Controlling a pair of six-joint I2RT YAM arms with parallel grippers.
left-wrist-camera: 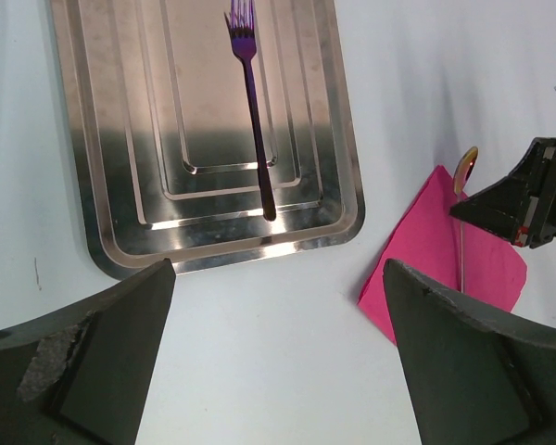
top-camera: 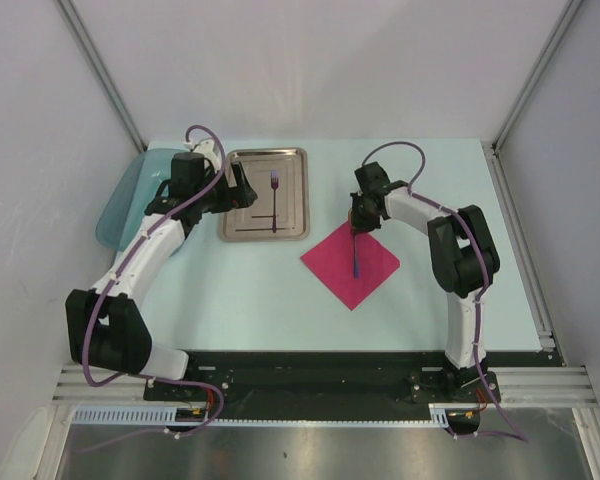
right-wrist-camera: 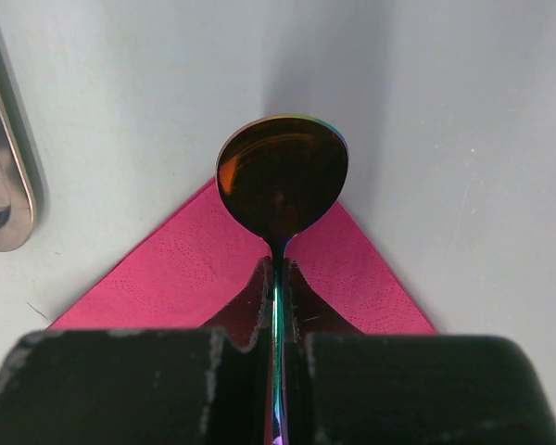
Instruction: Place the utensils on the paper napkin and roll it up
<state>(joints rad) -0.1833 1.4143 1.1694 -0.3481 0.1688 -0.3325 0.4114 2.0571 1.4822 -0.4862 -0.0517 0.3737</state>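
Observation:
The pink paper napkin (top-camera: 365, 268) lies as a diamond on the table, right of the steel tray (top-camera: 292, 193). My right gripper (top-camera: 358, 224) hangs over the napkin's far corner, shut on the spoon's thin teal handle (right-wrist-camera: 276, 278). The spoon's dark reddish bowl (right-wrist-camera: 280, 176) sticks out past that corner and the handle (top-camera: 355, 258) runs back over the napkin (right-wrist-camera: 185, 269). The purple fork (top-camera: 274, 190) lies lengthwise in the tray, tines to the far side. My left gripper (top-camera: 245, 190) hovers open by the tray; in its wrist view (left-wrist-camera: 278, 271) nothing sits between the fingers, and the fork (left-wrist-camera: 253, 102) lies ahead.
A teal translucent dish (top-camera: 120, 205) lies at the far left, partly under the left arm. The left wrist view shows the tray's near rim (left-wrist-camera: 222, 255), the napkin (left-wrist-camera: 426, 250) and the right gripper (left-wrist-camera: 528, 195) with the spoon bowl (left-wrist-camera: 465, 167). White walls enclose the table.

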